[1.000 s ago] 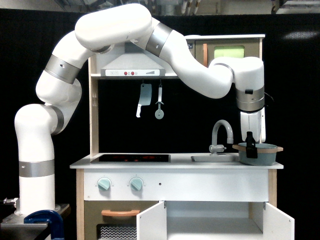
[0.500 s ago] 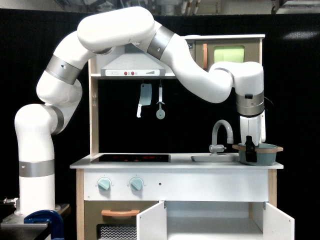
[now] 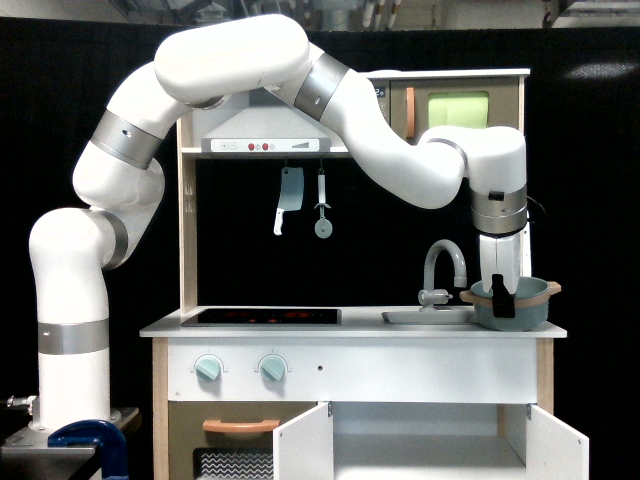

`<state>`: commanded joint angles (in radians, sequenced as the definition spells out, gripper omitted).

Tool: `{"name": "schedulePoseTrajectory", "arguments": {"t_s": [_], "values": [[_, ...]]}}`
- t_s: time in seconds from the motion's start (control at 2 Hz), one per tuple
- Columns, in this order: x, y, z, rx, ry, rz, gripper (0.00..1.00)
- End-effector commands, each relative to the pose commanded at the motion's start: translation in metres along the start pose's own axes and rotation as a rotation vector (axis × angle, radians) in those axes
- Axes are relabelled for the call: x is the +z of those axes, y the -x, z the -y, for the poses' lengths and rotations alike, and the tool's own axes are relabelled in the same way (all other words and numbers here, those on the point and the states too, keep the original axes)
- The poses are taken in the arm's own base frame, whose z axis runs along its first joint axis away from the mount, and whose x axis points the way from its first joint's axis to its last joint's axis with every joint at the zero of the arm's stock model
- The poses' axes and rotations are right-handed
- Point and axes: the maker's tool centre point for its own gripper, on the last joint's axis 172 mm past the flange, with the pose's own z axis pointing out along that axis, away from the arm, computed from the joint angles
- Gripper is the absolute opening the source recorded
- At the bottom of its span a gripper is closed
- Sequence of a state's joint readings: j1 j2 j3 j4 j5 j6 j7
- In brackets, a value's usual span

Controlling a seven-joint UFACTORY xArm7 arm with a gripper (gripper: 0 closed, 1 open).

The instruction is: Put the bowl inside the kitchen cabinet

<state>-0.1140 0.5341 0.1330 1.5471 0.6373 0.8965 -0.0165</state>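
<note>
A toy kitchen stands against a black backdrop, its white counter carrying a dark hob at the exterior view's left and a sink with a grey tap further along. The claw slants down from the arm at the counter's far end, on the exterior view's right, and is clamped on the near wall of the bowl, one dark finger showing outside the rim and the other apparently inside. That rim pinch suits a wide pot that the fingers could not span. The bowl sits tilted, its handle on the exterior view's right riding higher than the other, and its base still touches the counter, which suggests the lift is yet to begin. The tap is just beside the claw, towards the hob, so the path out probably goes forward and down. The cabinet lies directly below the claw, both small doors swung open, ready to receive the bowl. The microwave sits above the claw.
</note>
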Motion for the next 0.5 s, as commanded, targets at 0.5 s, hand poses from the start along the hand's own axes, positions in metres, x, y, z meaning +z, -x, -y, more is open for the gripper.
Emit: {"name": "schedulePoseTrajectory", "arguments": {"t_s": [0.5], "values": [[-0.0291, 0.018, 0.0087, 0.0, 0.0, 0.0, 0.0]]}}
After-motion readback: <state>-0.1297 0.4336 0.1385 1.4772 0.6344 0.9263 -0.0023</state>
